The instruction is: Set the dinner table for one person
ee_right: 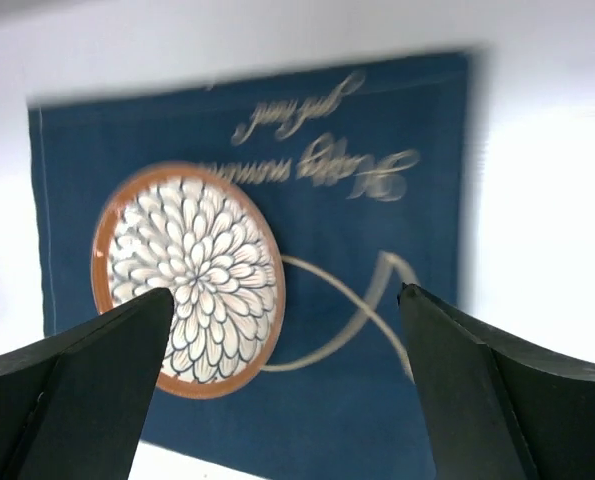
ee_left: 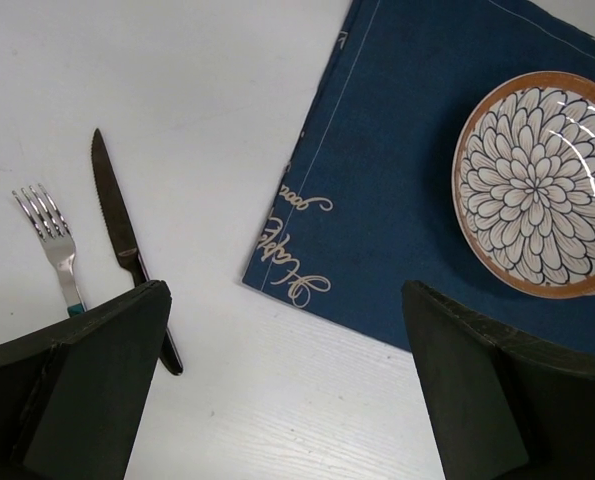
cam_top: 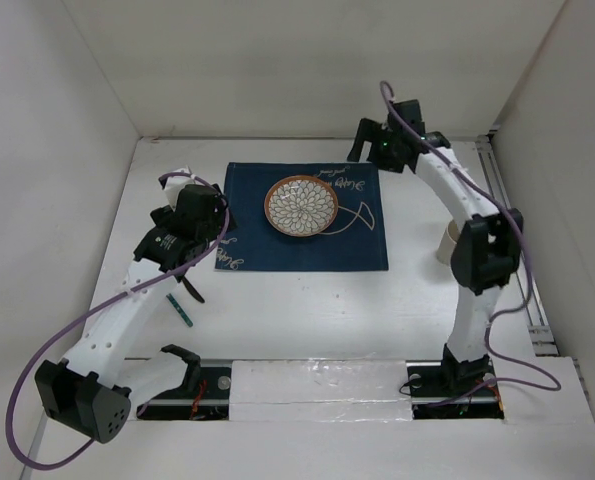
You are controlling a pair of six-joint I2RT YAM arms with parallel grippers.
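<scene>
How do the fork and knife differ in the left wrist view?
The fork is bright silver with four tines; the knife has a dark serrated blade. The knife reaches farther forward than the fork. The fork's handle runs behind a finger of the left end effector; the knife's black handle end shows. Shared: both lie flat on the white table, off the blue placemat, roughly parallel, apart.

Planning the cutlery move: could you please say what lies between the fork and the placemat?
The knife lies between fork and placemat, shown in the left wrist view.
</scene>
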